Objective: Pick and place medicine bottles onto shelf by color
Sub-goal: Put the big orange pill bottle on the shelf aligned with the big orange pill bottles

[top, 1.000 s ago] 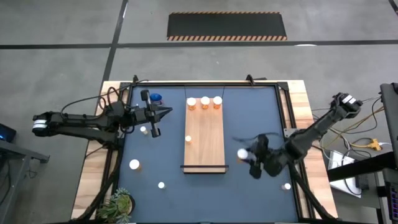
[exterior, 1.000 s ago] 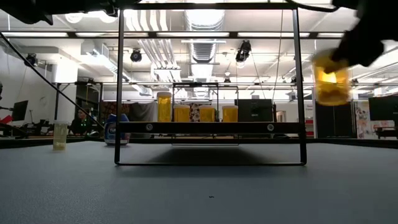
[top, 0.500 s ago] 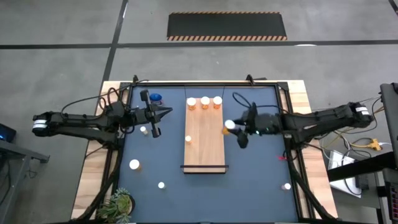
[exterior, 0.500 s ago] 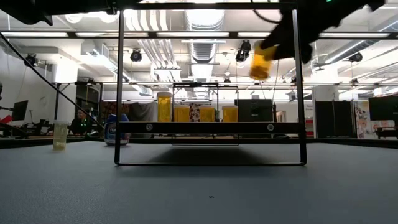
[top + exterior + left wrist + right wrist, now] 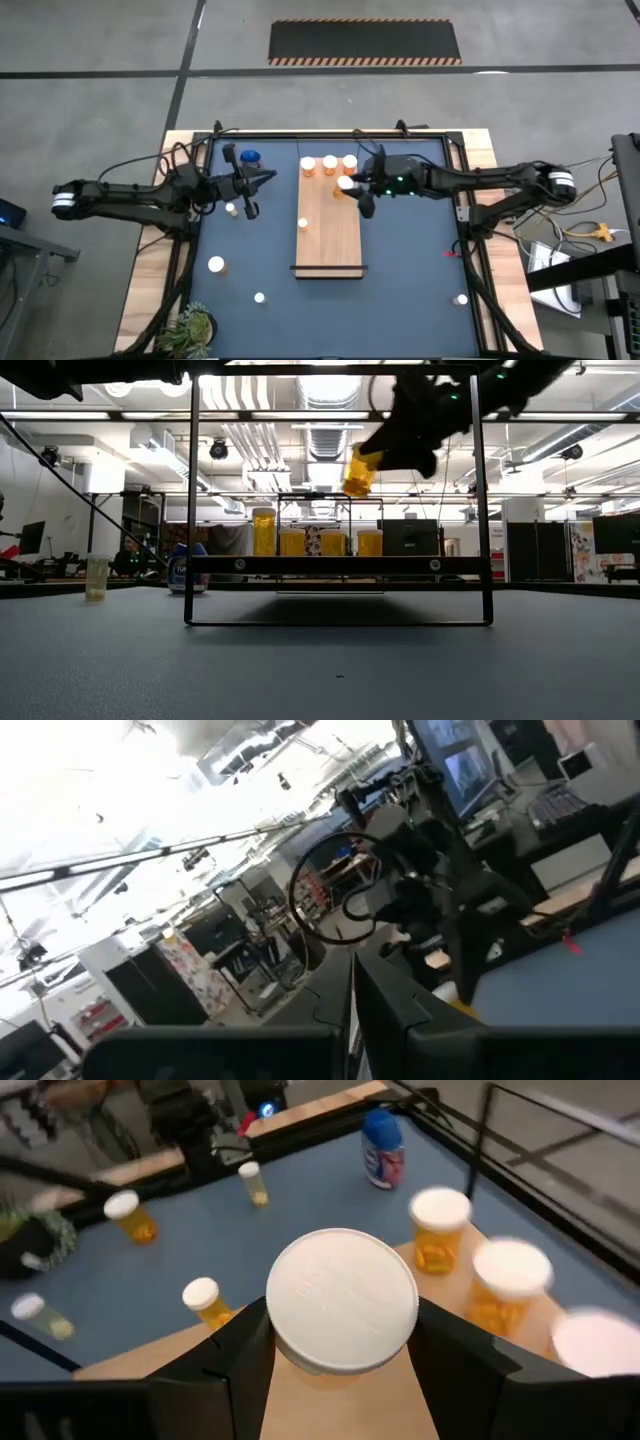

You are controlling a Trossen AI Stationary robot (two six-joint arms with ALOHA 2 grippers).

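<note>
Above the far end of the shelf (image 5: 329, 215), the right hand (image 5: 352, 186) carries an amber bottle (image 5: 342, 1305) w/ a wide white cap, fingers (image 5: 245, 1348) pinching it on both sides just below the cap. In the low view the bottle (image 5: 359, 471) hangs tilted, well clear of the board. Three amber bottles (image 5: 329, 164) already stand in a row at the shelf's far end; one small bottle (image 5: 303, 224) stands mid-board. Blue bottle (image 5: 251, 157) sits on the blue tabletop (image 5: 410, 290) near the left hand (image 5: 252, 182), which is pressed together, empty and idle. Other bottles stand loose on the tabletop, e.g. one at the left (image 5: 216, 265), one near the right corner (image 5: 461, 299).

Risks from here:
- Collision w/ the row. The carried bottle hangs just beside the nearest standing bottle (image 5: 438, 1230); a descent w/o lateral clearance could likely topple it, and the neighbours after it.
- Tilted release. If the bottle is let go before it is upright, the base prob. lands on an edge and the bottle rolls off the board.
- Early release. Dropping from this height would likely bounce it.
- Finger sweep. Spreading fingers next to the row may clip an adjacent cap.
- Edge placement. Set-down too near the long edge leaves the base partly unsupported.
</note>
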